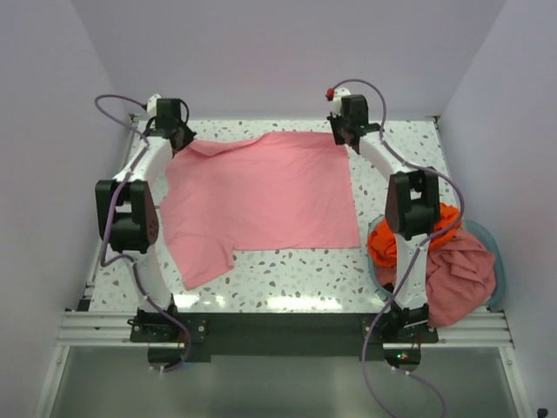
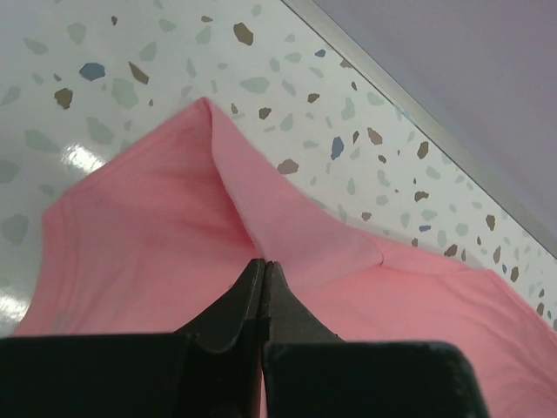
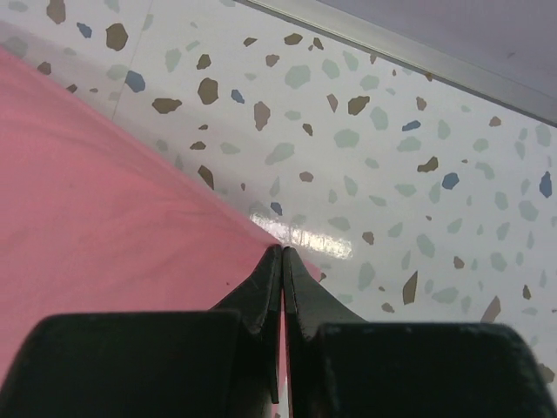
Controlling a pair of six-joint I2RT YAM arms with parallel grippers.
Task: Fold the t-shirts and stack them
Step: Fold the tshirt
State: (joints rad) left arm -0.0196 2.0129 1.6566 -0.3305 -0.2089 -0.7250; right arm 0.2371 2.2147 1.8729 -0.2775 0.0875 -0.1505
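While the light pink t-shirt (image 1: 261, 196) lay spread mostly flat across the middle of the speckled table (image 1: 296, 270), both arms reached to its far edge, one at each far corner. The left gripper (image 2: 263, 263) had its fingers pressed together at the far left corner, where a fold of pink cloth rose up to meet the tips, so it appeared clamped on the shirt. The right gripper (image 3: 283, 251) was likewise closed, at the far right corner on the shirt's edge, with a thin sliver of pink showing between its fingers. One sleeve stuck out toward the near left, and the cloth near the left gripper was creased and turned over on itself. At the right side of the table, beside the right arm's base, stood a pale teal basket (image 1: 498, 248). The orange-red t-shirt (image 1: 383, 244) was bunched at its left rim, partly hidden by the arm. The salmon-pink t-shirt (image 1: 461, 274) was heaped beside it and spilled over the basket's near edge.
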